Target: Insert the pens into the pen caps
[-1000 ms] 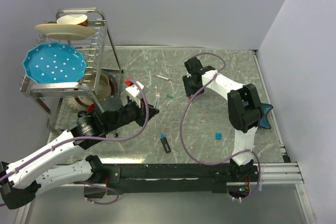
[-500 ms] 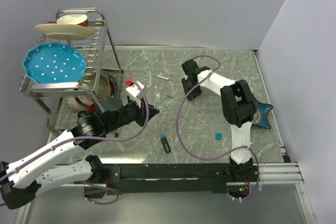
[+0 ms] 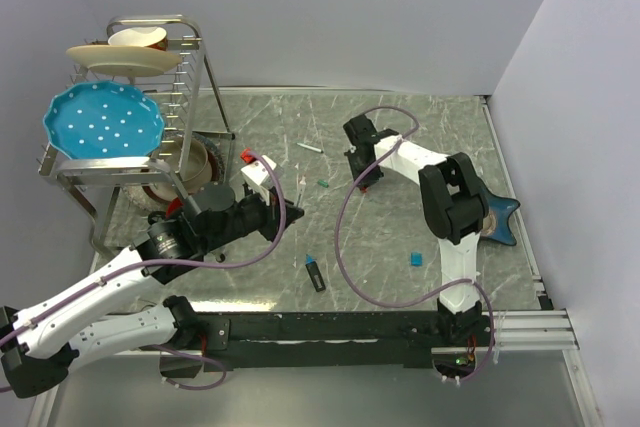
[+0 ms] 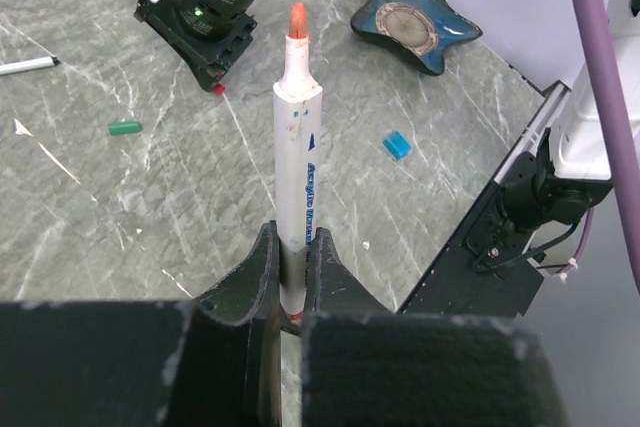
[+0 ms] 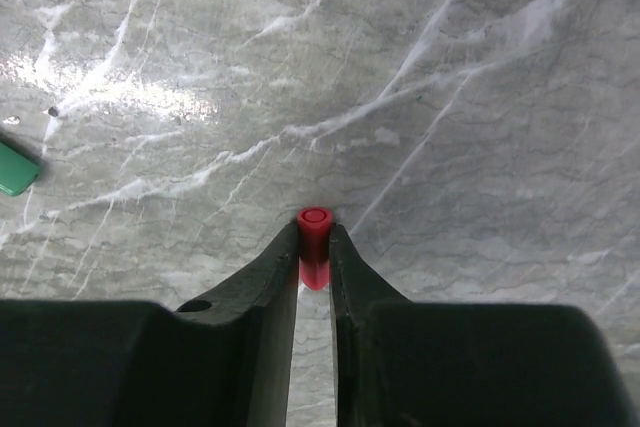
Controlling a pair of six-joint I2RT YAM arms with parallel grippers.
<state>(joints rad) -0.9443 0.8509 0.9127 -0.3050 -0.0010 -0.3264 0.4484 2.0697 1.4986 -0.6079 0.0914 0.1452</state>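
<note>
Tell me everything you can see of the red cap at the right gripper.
The red cap is a tiny, glossy plastic tube with a round open end facing the wrist. It is pinched between the black jaws of the right gripper, one on each side, over the grey marbled tabletop. Whether it rests on that surface cannot be told.

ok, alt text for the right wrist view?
Jaws of the right gripper pinch a small red plastic cap, its open end toward the camera, with the grey marbled tabletop behind. A small green plastic cap lies at the left edge.
</note>
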